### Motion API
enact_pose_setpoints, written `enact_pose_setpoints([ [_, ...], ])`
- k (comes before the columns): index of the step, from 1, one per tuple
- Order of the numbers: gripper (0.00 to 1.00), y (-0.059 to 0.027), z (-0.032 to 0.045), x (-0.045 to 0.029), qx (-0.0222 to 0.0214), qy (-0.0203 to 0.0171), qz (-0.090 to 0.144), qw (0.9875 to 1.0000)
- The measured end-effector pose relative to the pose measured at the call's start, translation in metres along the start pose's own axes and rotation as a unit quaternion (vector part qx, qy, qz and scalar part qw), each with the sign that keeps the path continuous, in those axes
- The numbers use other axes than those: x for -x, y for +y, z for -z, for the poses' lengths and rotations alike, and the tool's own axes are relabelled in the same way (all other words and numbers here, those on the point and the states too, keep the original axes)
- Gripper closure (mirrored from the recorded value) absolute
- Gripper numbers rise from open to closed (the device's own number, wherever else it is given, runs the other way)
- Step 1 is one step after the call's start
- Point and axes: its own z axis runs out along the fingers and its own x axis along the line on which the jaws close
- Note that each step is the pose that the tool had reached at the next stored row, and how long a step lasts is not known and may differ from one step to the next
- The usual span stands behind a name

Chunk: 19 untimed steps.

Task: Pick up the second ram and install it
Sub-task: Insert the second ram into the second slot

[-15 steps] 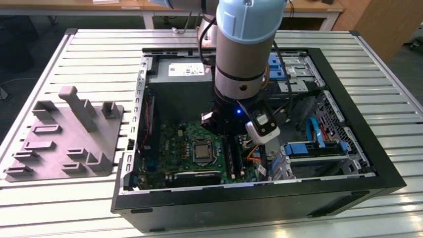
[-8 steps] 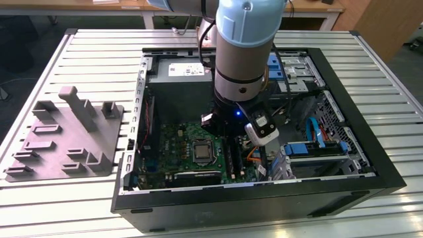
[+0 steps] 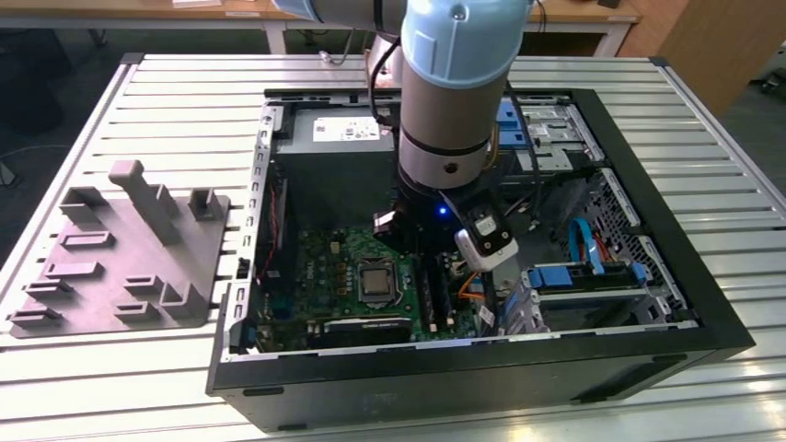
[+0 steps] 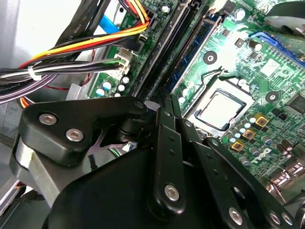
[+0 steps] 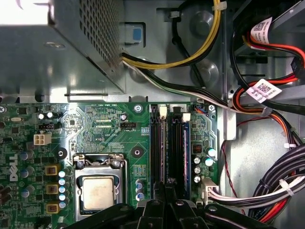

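My gripper is low inside the open computer case, over the memory slots of the green motherboard. Its fingers are pressed close together. The second ram shows edge-on as a thin grey strip standing in a black slot. It runs straight in between the fingertips. Two slots over sits another dark blue stick, whose blue-green face shows in the second wrist view. In the exterior view the gripper hangs beside the processor socket, under the arm.
Bundles of coloured cables crowd the drive side of the slots. The power supply box stands past the board's far edge. Blue drive caddies fill the case on the exterior view's right. A grey parts fixture lies outside the case on the slatted table.
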Motion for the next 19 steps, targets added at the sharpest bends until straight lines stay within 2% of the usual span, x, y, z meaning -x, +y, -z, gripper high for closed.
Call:
enact_pose_setpoints([
  [4,0.88,0.0,-0.0004,0.0,0.0003,-0.0001,0.0,1.0],
  [5,0.82,0.0,-0.0003,0.0,0.0003,-0.0001,0.0,1.0],
  [9,0.82,0.0001,0.0011,0.0,0.0004,-0.0001,0.0,1.0],
  [15,0.82,0.0002,0.0193,0.0006,0.0001,0.0,0.0,1.0],
  [19,0.82,0.0002,0.0259,0.0008,0.0001,0.0,0.0,1.0],
])
